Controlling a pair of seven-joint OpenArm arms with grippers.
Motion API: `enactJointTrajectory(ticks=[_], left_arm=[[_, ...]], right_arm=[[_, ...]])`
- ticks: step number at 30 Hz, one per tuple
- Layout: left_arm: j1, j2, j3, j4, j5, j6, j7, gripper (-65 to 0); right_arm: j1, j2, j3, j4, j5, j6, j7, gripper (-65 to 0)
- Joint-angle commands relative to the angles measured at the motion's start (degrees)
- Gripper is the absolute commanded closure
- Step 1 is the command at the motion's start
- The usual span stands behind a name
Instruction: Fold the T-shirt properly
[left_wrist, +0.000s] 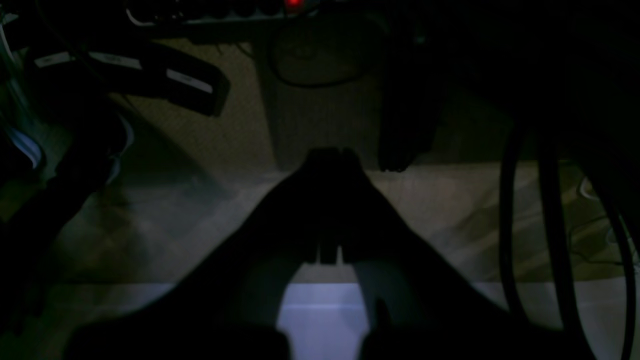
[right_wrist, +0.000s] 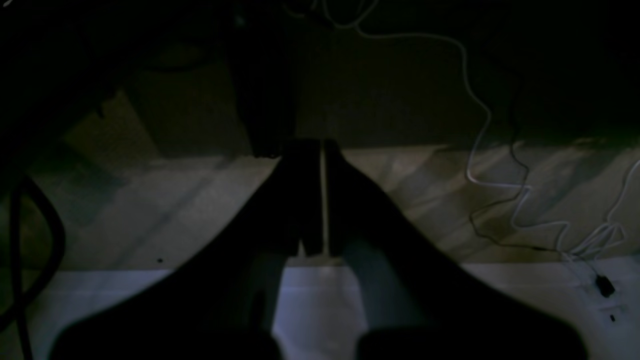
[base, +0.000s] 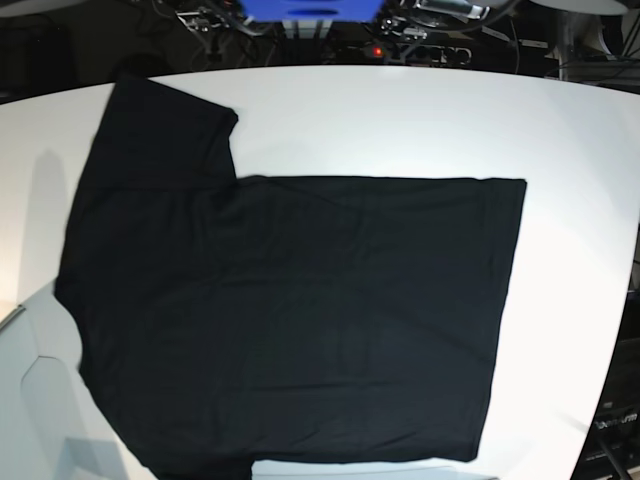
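The black T-shirt (base: 300, 310) lies spread flat on the white table (base: 400, 120) in the base view. Its hem is to the right, one sleeve (base: 160, 130) points to the far left corner, and its lower left part runs off the frame. No tag or print shows. Both grippers appear at the top edge of the base view. The left gripper (left_wrist: 330, 157) is shut and empty, over the table's edge (left_wrist: 325, 320) with dim floor beyond. The right gripper (right_wrist: 322, 150) is shut with only a hairline gap, empty, also over the table's edge (right_wrist: 320, 300). The shirt shows in neither wrist view.
Both wrist views are very dark. A power strip with a red light (left_wrist: 294, 4) lies on the floor; it also shows behind the table (base: 375, 50). White and black cables (right_wrist: 480, 150) trail on the floor. Thick black cables (left_wrist: 530, 225) hang at the right.
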Motion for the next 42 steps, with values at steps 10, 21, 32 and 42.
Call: enactJointTrajectory(ticks=[10,21,32,42], left_arm=[[0.29,-0.05,-0.01,0.03,-0.48,0.31,0.48,0.0],[0.99,-0.14,-0.01,0.03,-0.48,0.31,0.48,0.0],[0.99,-0.49,-0.01,0.03,-0.48,0.31,0.48,0.0],[2.48,-1.29,-0.1,0.12,-0.48,0.22,-0.13,0.0]], right_arm=[[-0.36,-0.14,-0.08,0.04,0.04,0.78,-0.12,0.0],[-0.45,-0.14,-0.08,0.04,0.04,0.78,-0.12,0.0],[-0.45,-0.14,-0.08,0.04,0.04,0.78,-0.12,0.0],[-2.21,-0.14,-0.08,0.66,0.04,0.78,0.4,0.0]])
